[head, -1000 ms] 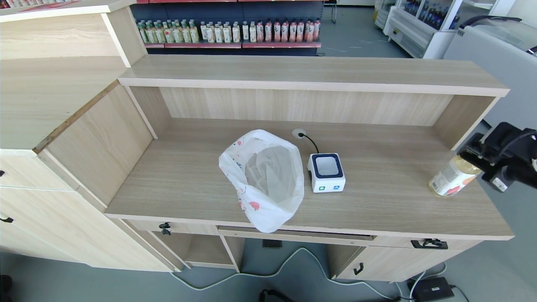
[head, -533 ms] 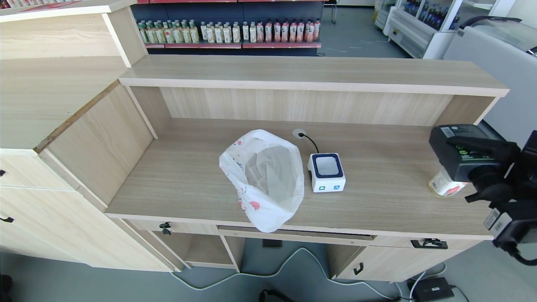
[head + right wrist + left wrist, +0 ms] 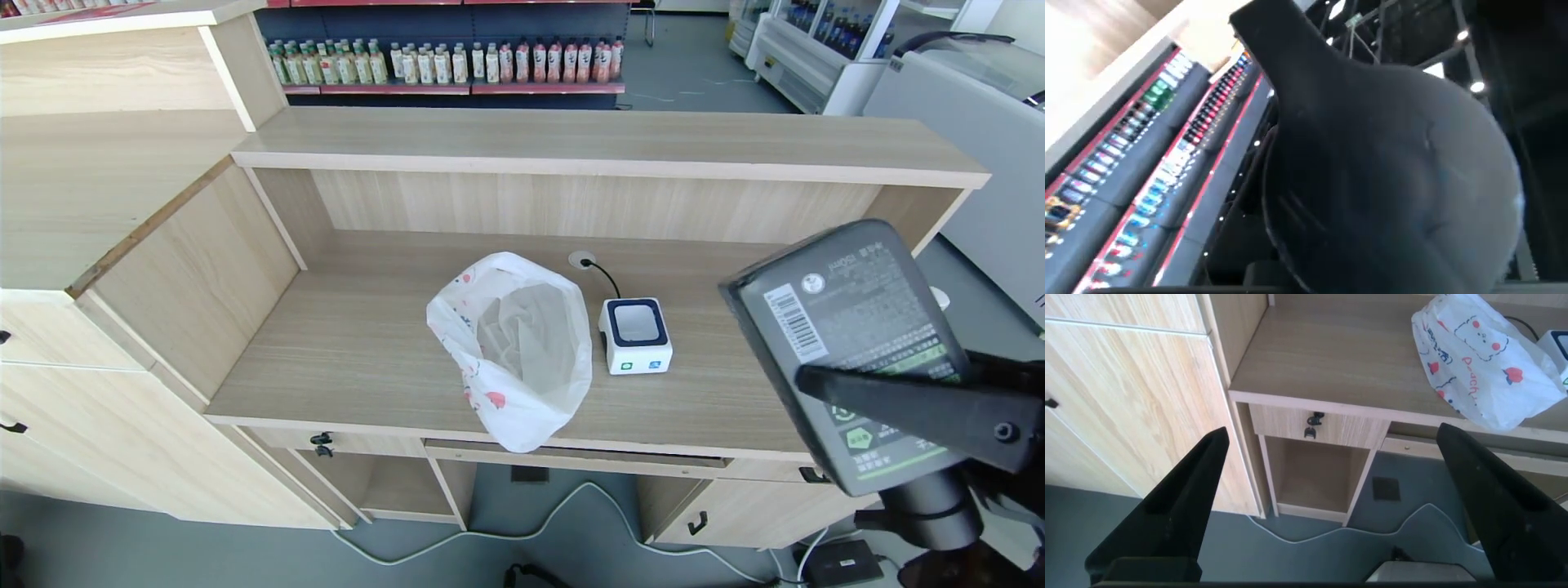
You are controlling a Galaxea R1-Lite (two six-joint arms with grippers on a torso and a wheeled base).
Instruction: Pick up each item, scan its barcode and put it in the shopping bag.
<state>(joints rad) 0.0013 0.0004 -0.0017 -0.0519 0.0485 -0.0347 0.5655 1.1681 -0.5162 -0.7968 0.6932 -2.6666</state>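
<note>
The black packet (image 3: 857, 343) is held up off the bench (image 3: 367, 343) by the right gripper (image 3: 816, 382). It is raised close to the head camera and seen in front of the bench's right end. One black finger (image 3: 914, 408) is laid across the packet's front face and the other is hidden behind it, so the fingers are clenched on the packet. The packet is tilted, and a white barcode label (image 3: 793, 322) is carried near its upper corner, turned toward the head camera. From the right wrist, the packet (image 3: 1388, 163) is seen as a dark bulging mass, with store shelves (image 3: 1143, 163) slanting behind it.

The shopping bag (image 3: 514, 351) is stood at the middle of the bench with its mouth open, and its lower part is draped over the front edge. The scanner (image 3: 635, 335) is set just beside the bag toward the right end; whether they touch cannot be told. A black cable (image 3: 602, 278) is run from the scanner to a hole nearer the back edge.

The left gripper (image 3: 1331, 433) is held high, above the bench, looking down past the front edge near the left corner. Its fingers (image 3: 1167, 514) are released and spread wide, with nothing between them. Past them a drawer (image 3: 1282, 420) is seen under the bench top, and the bag (image 3: 1478, 359) is seen farther along.
</note>
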